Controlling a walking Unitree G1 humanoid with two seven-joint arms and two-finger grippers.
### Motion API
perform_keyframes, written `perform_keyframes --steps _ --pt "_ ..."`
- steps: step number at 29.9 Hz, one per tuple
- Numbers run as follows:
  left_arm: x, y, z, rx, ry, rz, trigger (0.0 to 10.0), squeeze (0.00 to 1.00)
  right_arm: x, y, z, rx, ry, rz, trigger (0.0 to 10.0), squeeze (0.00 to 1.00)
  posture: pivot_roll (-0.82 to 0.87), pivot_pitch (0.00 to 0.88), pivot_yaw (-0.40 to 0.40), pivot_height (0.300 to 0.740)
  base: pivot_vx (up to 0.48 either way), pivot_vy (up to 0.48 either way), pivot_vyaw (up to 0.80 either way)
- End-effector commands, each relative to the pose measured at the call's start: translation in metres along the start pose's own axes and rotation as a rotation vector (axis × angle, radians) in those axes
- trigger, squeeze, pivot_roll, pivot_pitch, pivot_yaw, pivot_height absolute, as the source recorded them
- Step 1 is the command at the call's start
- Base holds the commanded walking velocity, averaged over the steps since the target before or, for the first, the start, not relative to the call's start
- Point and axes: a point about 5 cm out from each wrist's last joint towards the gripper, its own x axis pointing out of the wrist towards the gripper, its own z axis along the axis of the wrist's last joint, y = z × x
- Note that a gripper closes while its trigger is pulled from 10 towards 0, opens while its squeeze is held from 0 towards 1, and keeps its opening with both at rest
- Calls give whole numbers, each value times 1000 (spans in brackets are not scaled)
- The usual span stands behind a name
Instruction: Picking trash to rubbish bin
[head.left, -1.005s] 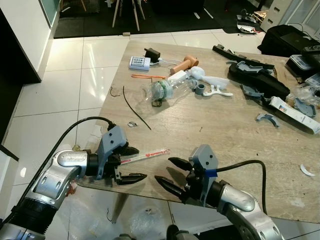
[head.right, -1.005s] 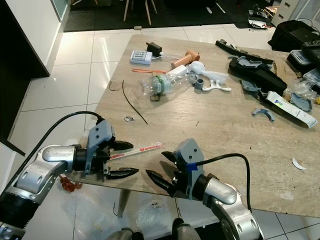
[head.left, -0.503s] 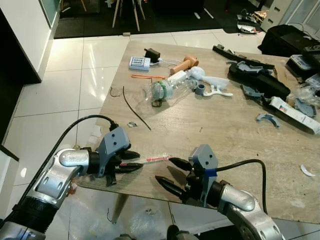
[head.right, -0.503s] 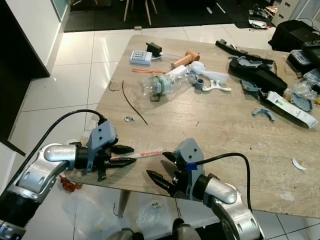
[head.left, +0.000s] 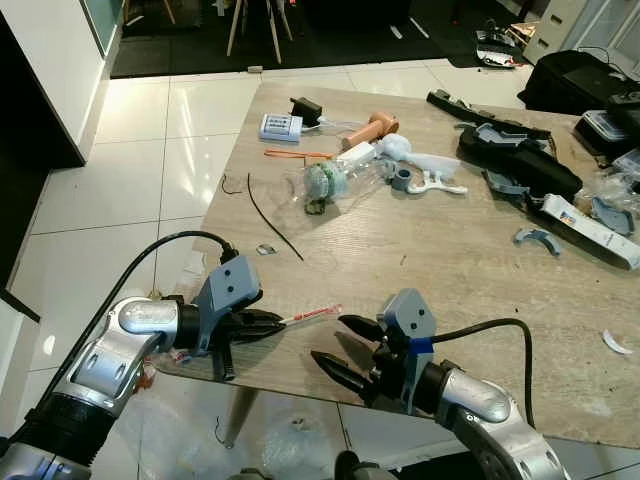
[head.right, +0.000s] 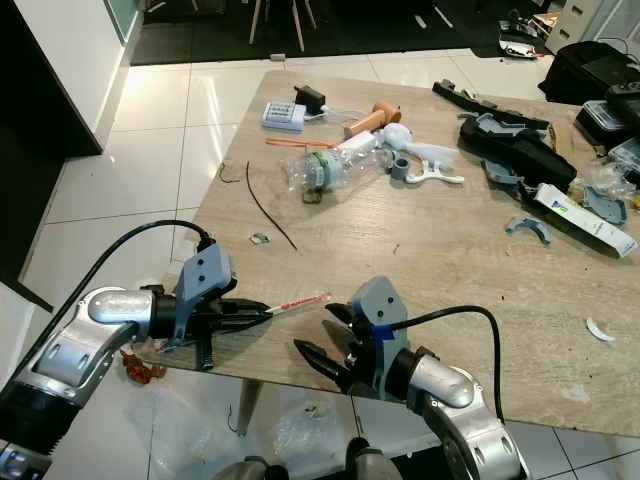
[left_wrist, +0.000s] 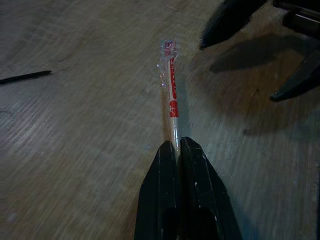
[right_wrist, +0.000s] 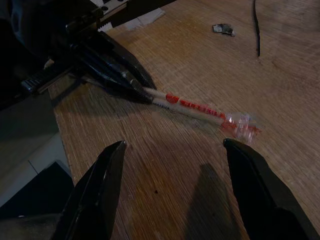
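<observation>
White floor tiles surround a pale wood-grain table (head.left: 470, 270) littered at its far side with a crushed plastic bottle (head.left: 335, 180), cables and black parts, while your target sits at the near edge: a thin wrapped straw (head.left: 312, 314) in clear film with red print. Your left gripper (head.left: 268, 324) is clenched around the straw's middle, fingers (left_wrist: 195, 170) pinched flat together around it, the far part of it lying on the table and pointing toward the right arm. Your right gripper (head.left: 338, 346) hovers just beside the far tip, released, its two fingers spread wide. Judge the straw as nearly weightless and bendy, with slick, crinkly film, so it could slide out or droop when lifted. You hold it near the middle; a grip at the very end would likely carry less securely. No rubbish bin can be made out, so you will have to look for it.
</observation>
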Motion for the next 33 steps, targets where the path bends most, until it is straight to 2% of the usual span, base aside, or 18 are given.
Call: perform_keyframes --steps 1,3,4,5,6,10,11,12,13,15,16,18,19,21,23,25,29,33 --pt "0 2 -11 -56 30 32 0 0 -2 0 0 4 8 -1 10000 0 -7 200 7 740 0 0 0" --pt "-1 7 -3 -64 -17 70 0 0 -1 -1 0 5 4 -2 10000 0 -8 202 6 740 0 0 0" --pt "-3 21 26 -117 -188 154 0 0 -1 -1 2 10 -9 -7 10000 0 -6 201 5 740 0 0 0" --pt "-3 21 26 -117 -188 154 0 0 -1 -1 2 10 -9 -7 10000 0 -6 201 5 740 0 0 0" --pt "-7 32 48 -156 -315 214 0 0 -1 -2 4 15 -23 -16 10000 0 -6 199 4 740 0 0 0" --pt "-13 38 64 -160 -409 253 0 0 0 -3 6 18 -42 -32 10000 0 -7 198 4 740 0 0 0" --pt "-15 41 69 -177 -445 271 7765 0 1 -4 8 19 -53 -40 10000 0 -7 197 6 740 0 0 0" --pt "-15 41 69 -177 -445 271 7765 0 1 -4 8 19 -53 -40 10000 0 -7 197 6 740 0 0 0" --pt "-19 44 76 -189 -497 311 10000 0 1 -7 11 21 -74 -63 10000 0 -7 197 6 740 0 0 0" --pt "-28 51 84 -243 -587 380 10000 0 2 -11 17 16 -118 -108 10000 0 -8 192 5 740 0 0 0" --pt "-28 51 84 -243 -587 380 10000 0 2 -11 17 16 -118 -108 10000 0 -8 192 5 740 0 0 0" --pt "-39 61 87 -256 -627 553 10000 0 2 -21 21 0 -134 -188 10000 0 -14 184 -1 740 0 0 0" --pt "-43 67 85 -249 -608 656 10000 0 2 -27 23 -25 -139 -239 10000 0 -16 180 -5 740 0 0 0" --pt "-50 77 74 -224 -485 870 10000 0 -1 -42 33 -95 -184 -370 10000 0 -13 175 -11 740 0 0 0" --pt "-54 77 71 -216 -481 918 10000 0 -2 -49 39 -111 -217 -430 10000 0 -13 173 -14 740 0 0 0" --pt "-60 74 63 -264 -493 969 10000 0 -5 -60 54 -147 -277 -533 10000 0 -18 170 -16 740 0 0 0" --pt "-64 66 53 -264 -465 1043 10000 0 -9 -64 67 -157 -364 -630 10000 0 -14 168 -10 740 0 0 0" --pt "-62 60 44 -288 -397 1115 10000 0 -10 -63 68 -162 -394 -699 10000 0 -9 169 -11 740 0 0 0"
